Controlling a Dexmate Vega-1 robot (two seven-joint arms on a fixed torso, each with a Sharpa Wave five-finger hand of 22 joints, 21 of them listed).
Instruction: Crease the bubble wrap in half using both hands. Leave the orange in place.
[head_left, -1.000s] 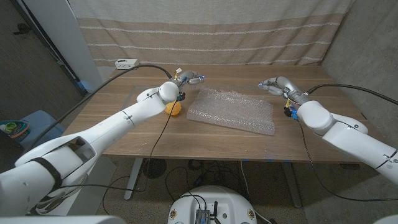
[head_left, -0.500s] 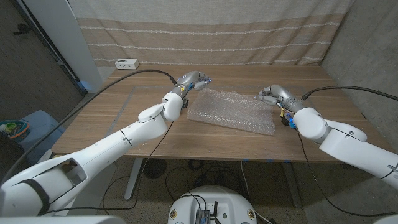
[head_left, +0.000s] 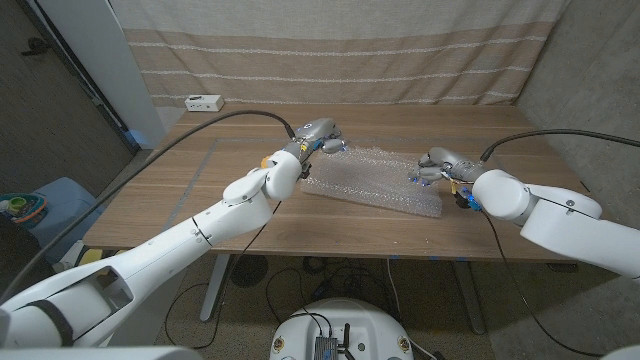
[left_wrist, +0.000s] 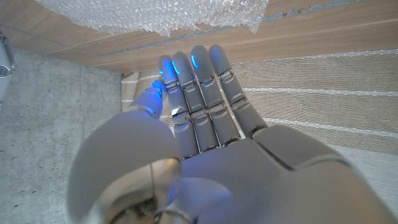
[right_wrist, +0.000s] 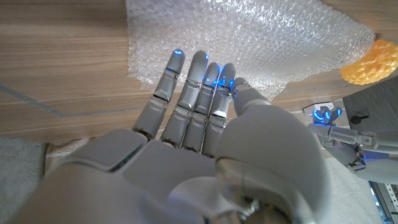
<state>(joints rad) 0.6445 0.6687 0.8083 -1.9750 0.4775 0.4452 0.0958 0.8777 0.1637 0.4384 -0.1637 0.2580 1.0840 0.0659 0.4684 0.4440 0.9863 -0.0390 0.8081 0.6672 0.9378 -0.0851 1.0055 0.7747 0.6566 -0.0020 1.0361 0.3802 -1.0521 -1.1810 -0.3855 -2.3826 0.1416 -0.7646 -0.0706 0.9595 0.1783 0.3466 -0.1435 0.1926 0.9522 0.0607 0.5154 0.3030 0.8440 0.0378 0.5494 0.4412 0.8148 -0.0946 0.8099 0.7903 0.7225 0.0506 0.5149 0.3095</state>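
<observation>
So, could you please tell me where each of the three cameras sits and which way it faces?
Head view: on the robot's head, looking down at the wooden table; both arms show, left hand and right hand at the clear bubble wrap sheet.
Left wrist view: along the left hand's palm toward the wrap's edge.
Right wrist view: along the right hand's palm over the wrap, toward the orange.
All three share the wrap.

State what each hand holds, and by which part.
Nothing is held: left hand and right hand reach with straight fingers toward the bubble wrap's opposite ends.
</observation>
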